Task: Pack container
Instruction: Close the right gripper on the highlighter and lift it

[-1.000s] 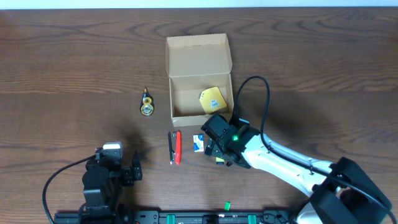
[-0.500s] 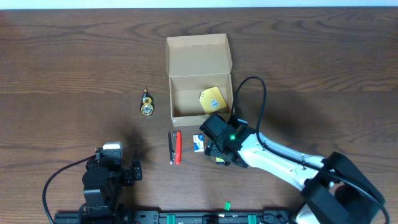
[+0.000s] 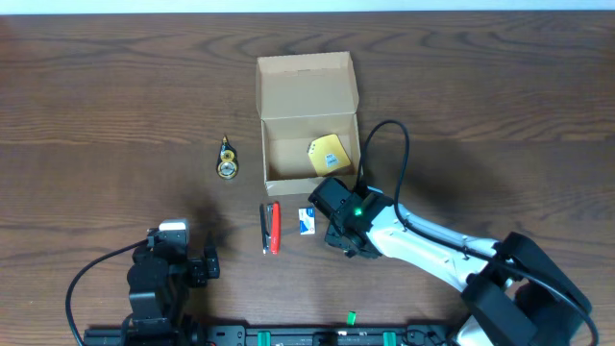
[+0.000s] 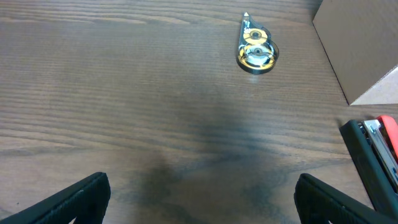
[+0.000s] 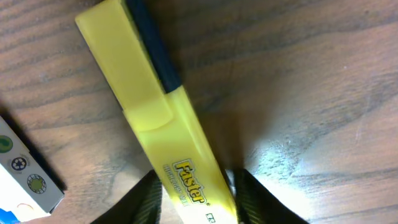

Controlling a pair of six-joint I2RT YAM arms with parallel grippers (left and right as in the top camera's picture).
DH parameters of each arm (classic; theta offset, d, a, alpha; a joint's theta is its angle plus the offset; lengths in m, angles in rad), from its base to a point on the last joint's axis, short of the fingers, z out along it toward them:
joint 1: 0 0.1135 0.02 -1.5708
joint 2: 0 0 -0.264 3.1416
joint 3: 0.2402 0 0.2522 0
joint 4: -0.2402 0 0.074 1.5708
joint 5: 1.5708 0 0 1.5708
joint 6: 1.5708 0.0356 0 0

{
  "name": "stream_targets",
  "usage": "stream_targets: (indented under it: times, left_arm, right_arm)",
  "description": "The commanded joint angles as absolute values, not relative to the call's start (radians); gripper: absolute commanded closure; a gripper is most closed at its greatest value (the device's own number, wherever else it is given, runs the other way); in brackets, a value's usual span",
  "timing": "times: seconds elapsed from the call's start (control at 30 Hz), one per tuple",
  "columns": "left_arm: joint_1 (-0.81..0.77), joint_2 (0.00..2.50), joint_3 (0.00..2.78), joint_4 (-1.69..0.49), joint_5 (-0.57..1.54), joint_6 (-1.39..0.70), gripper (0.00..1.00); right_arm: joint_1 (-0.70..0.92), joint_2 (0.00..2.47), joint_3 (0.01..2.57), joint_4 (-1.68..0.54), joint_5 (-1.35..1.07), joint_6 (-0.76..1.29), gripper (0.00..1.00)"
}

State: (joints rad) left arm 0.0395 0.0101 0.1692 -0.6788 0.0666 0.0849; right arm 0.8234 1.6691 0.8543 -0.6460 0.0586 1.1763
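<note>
**Container.** You are looking at the container sitting toward the far middle of the table, open, with its flap lid lying back on the far side. A yellow item with a small pale label is lying inside, against the near right corner. The label is too small to read.

**Surface.** The dark wood-grain table is carrying loose pieces, including:
- A clear tape-style dispenser with gold wheels is lying left of the box, apart from it.
- A red and black tool is lying just in front of the box.
- A small blue and white carton is lying beside that tool.
- A yellow highlighter with a dark cap is lying flat, near the carton.

**Writing.** The highlighter barrel is showing "Faster". The carton's round symbols are unreadable.

**Right gripper**. Its fingers are straddling the highlighter barrel, one on each side. You cannot tell whether they are pressing it.

**Left gripper**. Its fingers are standing wide apart over bare wood at the near left, holding nothing.
</note>
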Motion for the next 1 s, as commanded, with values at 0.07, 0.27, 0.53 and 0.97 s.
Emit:
stream_targets:
  times: [0.07,0.27,0.53,0.97]
  left_arm:
    - [0.047,0.004,0.16,-0.683,0.052,0.082,0.05]
    - [0.047,0.004,0.16,-0.683,0.052,0.082,0.05]
    - [0.047,0.004,0.16,-0.683,0.052,0.082,0.04]
    - [0.047,0.004,0.16,-0.683,0.052,0.082,0.05]
  right_arm:
    - [0.833,1.684,0.849,-0.661,0.035,1.181,0.71]
    - [0.833,1.684,0.849,-0.698,0.006,1.181,0.76]
    - [0.833,1.662,0.851,-0.757,-0.039,1.154,0.86]
    - [0.875,1.469,0.852,-0.861,-0.026,1.148,0.85]
